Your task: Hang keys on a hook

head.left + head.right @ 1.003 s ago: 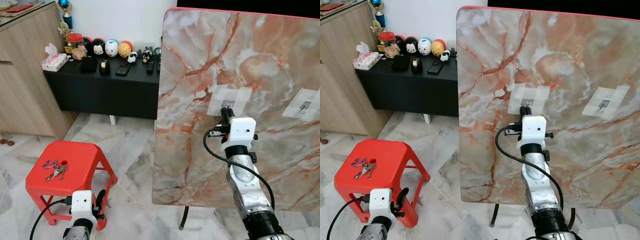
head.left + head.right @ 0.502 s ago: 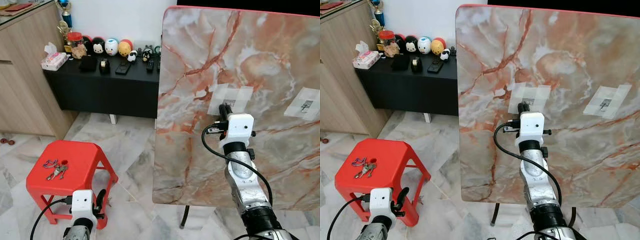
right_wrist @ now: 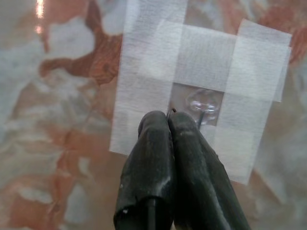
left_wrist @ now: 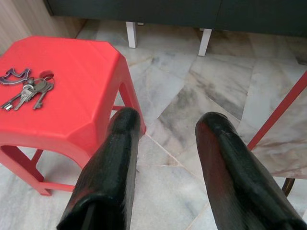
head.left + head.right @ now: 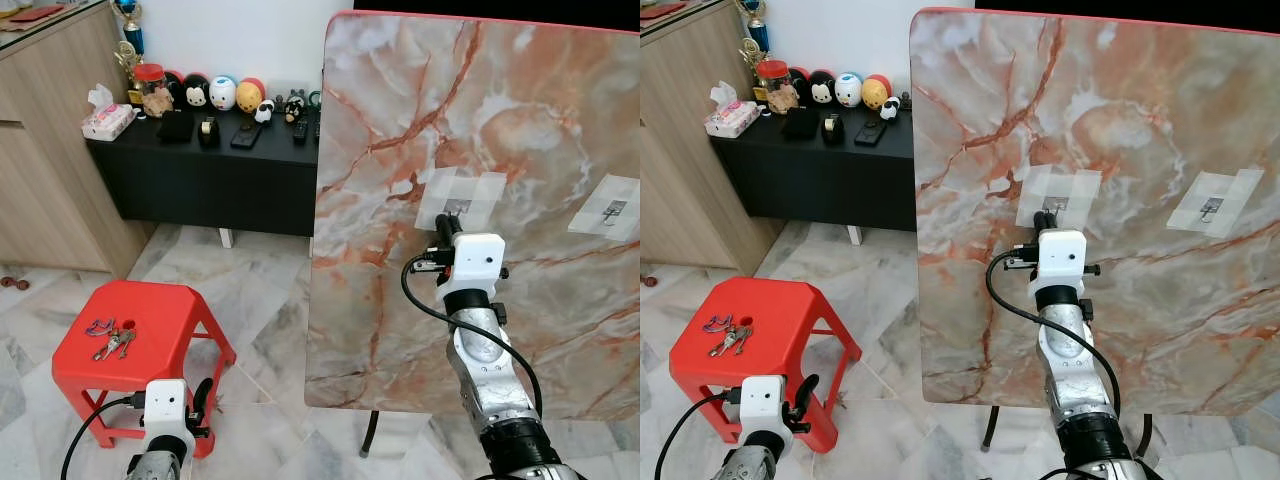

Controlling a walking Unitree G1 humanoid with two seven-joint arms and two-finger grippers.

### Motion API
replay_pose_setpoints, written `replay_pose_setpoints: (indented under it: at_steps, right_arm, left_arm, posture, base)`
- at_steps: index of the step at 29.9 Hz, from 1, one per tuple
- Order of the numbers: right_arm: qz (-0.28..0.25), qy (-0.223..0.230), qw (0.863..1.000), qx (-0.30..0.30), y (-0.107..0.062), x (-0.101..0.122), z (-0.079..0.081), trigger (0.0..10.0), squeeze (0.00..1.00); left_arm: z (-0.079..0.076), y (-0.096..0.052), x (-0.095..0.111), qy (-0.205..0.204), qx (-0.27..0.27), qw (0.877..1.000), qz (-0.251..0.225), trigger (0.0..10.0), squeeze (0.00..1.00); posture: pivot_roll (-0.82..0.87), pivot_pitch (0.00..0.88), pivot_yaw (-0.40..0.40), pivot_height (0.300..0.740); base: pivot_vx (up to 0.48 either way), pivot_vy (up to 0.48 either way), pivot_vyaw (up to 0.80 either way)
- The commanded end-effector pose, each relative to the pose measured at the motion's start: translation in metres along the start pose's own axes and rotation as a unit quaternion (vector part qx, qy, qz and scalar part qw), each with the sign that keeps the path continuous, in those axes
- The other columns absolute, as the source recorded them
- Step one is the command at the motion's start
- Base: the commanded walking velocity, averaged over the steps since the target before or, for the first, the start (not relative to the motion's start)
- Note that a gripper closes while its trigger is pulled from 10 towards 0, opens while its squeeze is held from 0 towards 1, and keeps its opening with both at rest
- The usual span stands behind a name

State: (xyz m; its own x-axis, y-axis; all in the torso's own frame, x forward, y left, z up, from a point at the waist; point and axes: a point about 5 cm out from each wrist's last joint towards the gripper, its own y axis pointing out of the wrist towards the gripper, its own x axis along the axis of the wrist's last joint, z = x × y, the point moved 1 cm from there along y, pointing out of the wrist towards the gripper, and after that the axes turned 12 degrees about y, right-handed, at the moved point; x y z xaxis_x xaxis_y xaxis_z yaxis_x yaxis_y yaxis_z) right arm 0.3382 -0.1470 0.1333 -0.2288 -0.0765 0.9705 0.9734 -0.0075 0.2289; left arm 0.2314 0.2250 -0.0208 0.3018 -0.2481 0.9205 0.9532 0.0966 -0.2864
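Hanging low with fingers spread apart, my left gripper (image 4: 165,158) hovers near the red stool (image 5: 160,340), where the keys (image 5: 110,338) lie. Farther off, my right gripper (image 3: 170,125), fingers pressed together on the wire's end, touches the taped hook (image 3: 204,103) on the marble board (image 5: 400,100).

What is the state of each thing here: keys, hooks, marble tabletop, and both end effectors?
Keys: lying on the red stool, not hung.
Near hook: taped to the tabletop, nothing on it.
Far hook: taped, nothing on it.
Marble tabletop: tipped upright.
Right end effector: shut, at the near hook.
Left end effector: open, low beside the stool.
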Motion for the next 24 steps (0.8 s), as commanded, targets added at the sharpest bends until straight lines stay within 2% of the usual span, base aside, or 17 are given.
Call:
replay_pose_setpoints:
  at_steps: [1,13,24]
  right_arm:
    - [-0.026,0.006,1.0,0.008,0.001,0.011,0.003,10.0,0.0]
    - [-0.035,-0.004,0.999,-0.037,-0.002,0.014,-0.013,10.0,0.0]
    - [-0.028,0.001,0.999,-0.026,0.0,0.011,-0.008,10.0,0.0]
  left_arm:
    - [-0.004,0.001,0.002,0.006,-0.009,1.0,-0.003,10.0,0.0]
    - [-0.006,0.002,0.003,0.009,-0.012,1.0,-0.005,10.0,0.0]
    - [-0.004,0.003,0.004,0.011,-0.01,1.0,-0.007,10.0,0.0]
  posture:
    - [0.14,0.028,-0.065,0.74]
    - [0.13,0.028,-0.066,0.74]
    - [0.14,0.031,-0.064,0.74]
  base:
    - [0.0,0.0,0.0]
    - [0.0,0.0,0.0]
    - [0.0,0.0,0.0]
